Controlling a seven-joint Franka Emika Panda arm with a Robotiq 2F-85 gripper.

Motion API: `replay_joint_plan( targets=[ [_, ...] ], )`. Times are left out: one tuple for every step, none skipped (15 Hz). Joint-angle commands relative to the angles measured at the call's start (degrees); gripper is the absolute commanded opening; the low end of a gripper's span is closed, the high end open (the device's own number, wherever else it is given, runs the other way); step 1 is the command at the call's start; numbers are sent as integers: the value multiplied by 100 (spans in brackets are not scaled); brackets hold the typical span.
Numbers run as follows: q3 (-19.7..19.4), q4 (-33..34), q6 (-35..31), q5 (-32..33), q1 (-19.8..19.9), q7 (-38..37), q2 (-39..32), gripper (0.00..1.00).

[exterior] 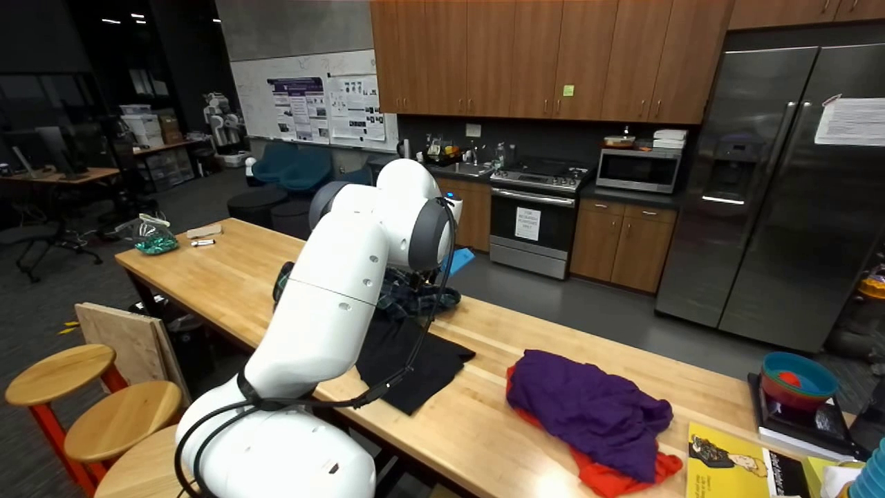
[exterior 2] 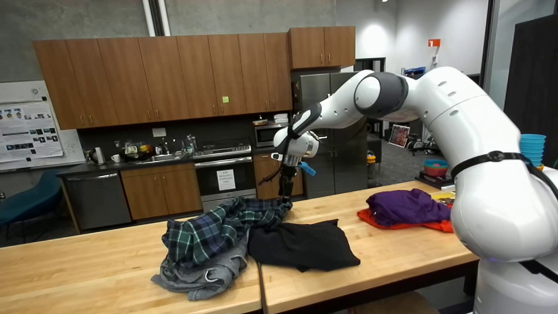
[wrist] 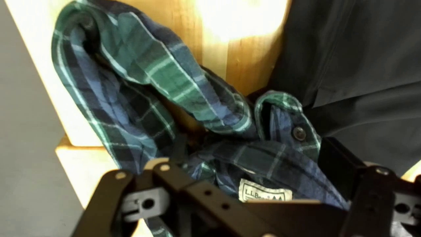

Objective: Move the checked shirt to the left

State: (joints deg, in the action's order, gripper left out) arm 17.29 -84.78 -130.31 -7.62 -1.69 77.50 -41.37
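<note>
Shirt [exterior 2: 220,229] is lying beneath our gaping gripper [wrist: 257,152]; we're judging it soft, light, best pinched by the label [wrist: 264,191].

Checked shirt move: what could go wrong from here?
Extra catch: in the wrist view, the black garment shows right beside the checked shirt near the open pincer, so closing may pinch both.
Drag-along: a gray garment lies under part of the checked shirt and might come with it.
Slip: the checked shirt lies close to an edge of the table; a loose grip could let it slide off.
</note>
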Motion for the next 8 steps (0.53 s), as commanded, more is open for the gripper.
replay_joint_plan(
  targets=[
    [-485, 527, 156, 633, -474, -510, -289, 100],
    [-595, 635, 174, 839, -572, -654, -369, 100],
    [-681, 743, 193, 1026, -664, -782, -457, 100],
    [-738, 800, 218, 1176, -732, -897, -507, 100],
    [-793, 909, 252, 1321, -802, -1012, -602, 100],
    [-816, 976, 290, 1424, -844, -1089, -663, 100],
    [-824, 1079, 334, 1497, -867, -1143, -754, 100],
    [-817, 1169, 380, 1538, -876, -1183, -829, 100]
  ],
)
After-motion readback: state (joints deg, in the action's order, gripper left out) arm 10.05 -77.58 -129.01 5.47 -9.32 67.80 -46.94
